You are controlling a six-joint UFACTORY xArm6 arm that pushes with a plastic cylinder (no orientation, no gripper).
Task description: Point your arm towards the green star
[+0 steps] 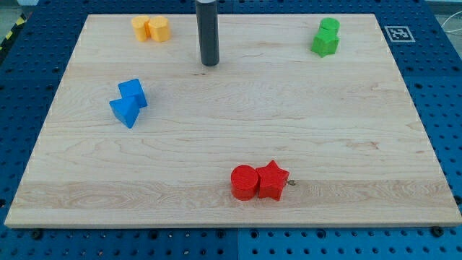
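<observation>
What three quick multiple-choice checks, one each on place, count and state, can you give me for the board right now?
1. My tip stands:
A. beside the red pair
B. in the upper board, right of the orange blocks
C. touching the green star

2. Blue blocks in view:
A. one
B. two
C. three

3. The red cylinder and red star:
A. touch
B. are stacked
C. sit far apart

Key: B, the rod ends near the top, well left of the green star; B, two blue shapes adjoin; A, no gap shows.

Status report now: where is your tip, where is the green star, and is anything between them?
My tip near the view's top, left of centre. Green star far off to the view's right, touching the other green block. Nothing between.
</observation>
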